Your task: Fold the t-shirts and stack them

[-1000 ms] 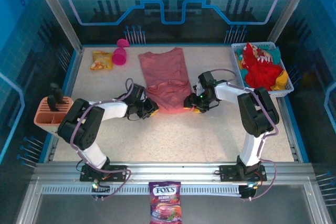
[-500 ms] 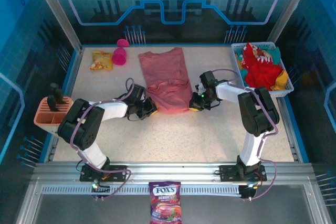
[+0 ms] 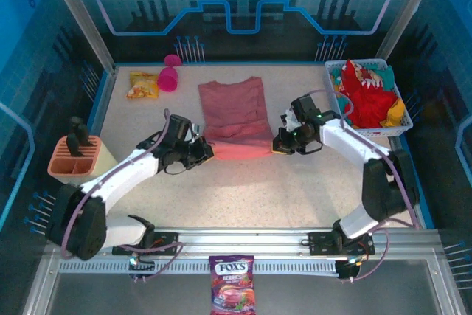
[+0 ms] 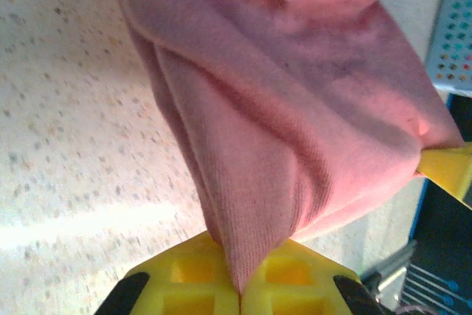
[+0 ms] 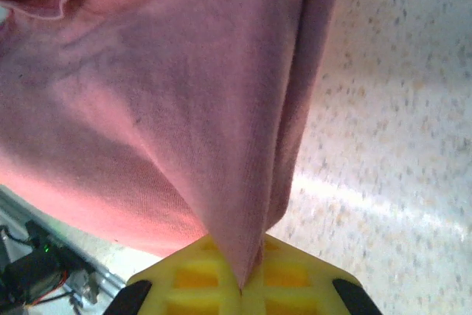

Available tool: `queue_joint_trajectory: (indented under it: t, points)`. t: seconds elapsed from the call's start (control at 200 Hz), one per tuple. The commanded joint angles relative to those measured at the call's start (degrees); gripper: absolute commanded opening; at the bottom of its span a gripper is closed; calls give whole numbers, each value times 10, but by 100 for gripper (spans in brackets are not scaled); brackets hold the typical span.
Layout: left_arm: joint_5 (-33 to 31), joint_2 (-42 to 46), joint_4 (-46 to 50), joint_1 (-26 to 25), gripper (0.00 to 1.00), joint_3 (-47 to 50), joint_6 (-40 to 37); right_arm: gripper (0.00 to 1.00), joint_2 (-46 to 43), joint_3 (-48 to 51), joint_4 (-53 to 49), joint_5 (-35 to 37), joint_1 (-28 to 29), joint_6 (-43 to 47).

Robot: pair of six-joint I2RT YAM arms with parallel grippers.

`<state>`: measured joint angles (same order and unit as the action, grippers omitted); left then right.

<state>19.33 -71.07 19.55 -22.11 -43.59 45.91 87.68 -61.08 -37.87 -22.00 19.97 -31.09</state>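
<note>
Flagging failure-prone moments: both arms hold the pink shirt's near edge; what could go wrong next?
The left fingers and right fingers pinch only a thin tip of the salmon-pink t-shirt; it may slip out mid-fold. The cloth bunches between them, so the fold might land creased. The right arm is close to the basket and could snag the red t-shirt.

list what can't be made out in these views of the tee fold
- Top view: red t-shirt print, crumpled and too small to read; clothes beneath it hidden in the basket.
- Top view: snack packet label, too small.
- Wrist views: salmon-pink t-shirt, far end cut off by the top edge.
</note>
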Motion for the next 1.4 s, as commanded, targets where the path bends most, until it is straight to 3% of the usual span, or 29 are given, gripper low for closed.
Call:
queue_joint_trajectory:
  t: [0.0,0.495,0.715,0.896,1.396]
  points:
    - [2,54,99,-7,0,-15,-7,0,-34,12,-81,6,10,9]
    - [15,178,117,-77,0,102,69,0,-152,90,-130,31,65,-1]
    - [22,199,95,-88,0,121,96,0,-161,91,-121,20,69,-24]
    - [-5,147,116,-83,0,31,67,0,-119,17,-132,30,66,-30]
    - [38,-55,69,36,0,-144,25,0,77,-213,-145,10,10,16]
